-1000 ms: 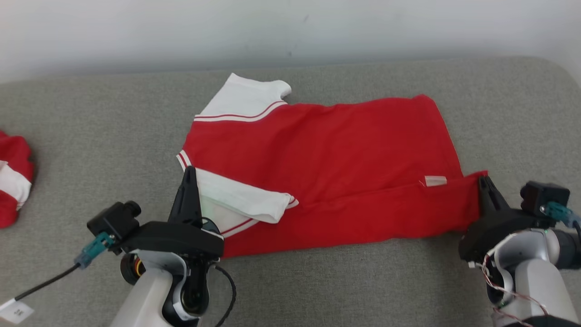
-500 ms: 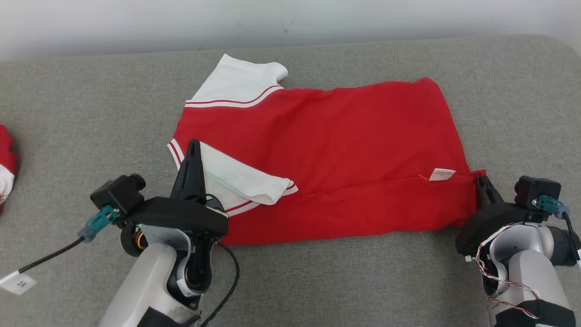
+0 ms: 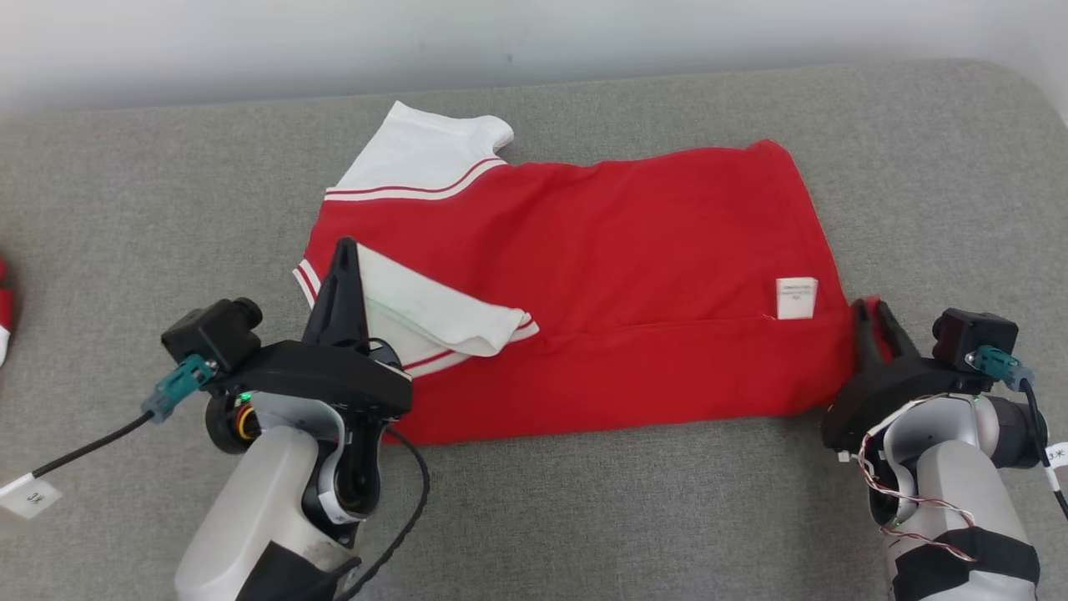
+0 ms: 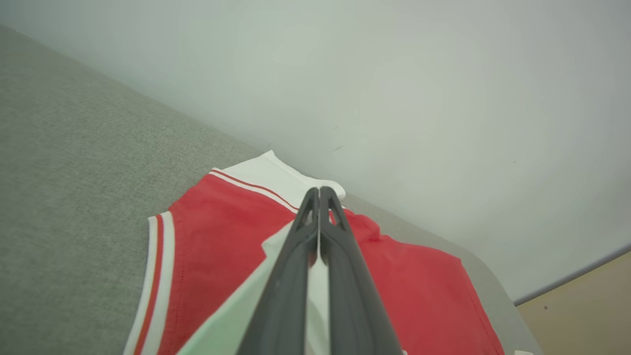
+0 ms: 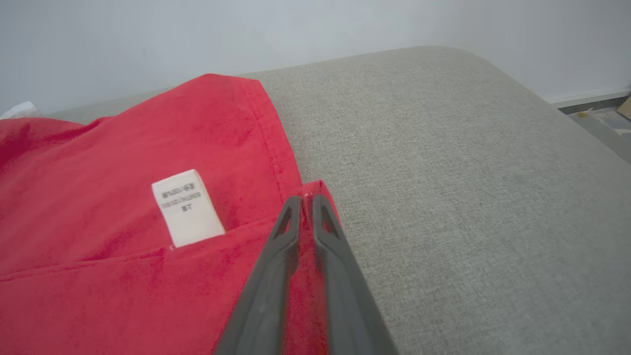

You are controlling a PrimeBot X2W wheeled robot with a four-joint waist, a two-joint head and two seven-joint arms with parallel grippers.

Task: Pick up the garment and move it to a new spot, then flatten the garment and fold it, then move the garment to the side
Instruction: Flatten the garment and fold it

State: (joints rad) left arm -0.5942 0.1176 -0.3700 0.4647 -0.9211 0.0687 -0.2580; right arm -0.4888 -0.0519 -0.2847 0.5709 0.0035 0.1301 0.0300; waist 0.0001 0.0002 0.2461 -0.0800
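On the grey padded surface [image 3: 584, 501], near its middle, the red garment [image 3: 584, 275] is laid out flat, with its neck end toward the robot's left and its hem toward the right. The near long edge is folded up over the body, so that a doubled band of red is formed along the front. One white sleeve [image 3: 417, 159], trimmed with red stripes, is spread at the far left corner, close to the pale wall [image 3: 501, 33]. The other white sleeve [image 3: 442, 317] is turned in over the red cloth.

The left gripper [image 3: 344, 250] is set at the left edge of that turned-in sleeve. In the left wrist view its fingers [image 4: 291, 276] are seen pressed together, and white sleeve cloth shows through the gap between them lower down.

The right gripper [image 3: 870, 307] is placed at the near right corner of the hem. Its fingers [image 5: 276, 266] are slightly parted, and a small fold of red cloth lies between the tips, as is seen in the right wrist view. A white care label [image 3: 795, 298] is seen just beside this gripper, lying flat on the red cloth at the upper edge of the folded band.

At the far left edge of the head view, a scrap of red and white cloth [image 3: 3, 313] is seen, well apart from the garment.
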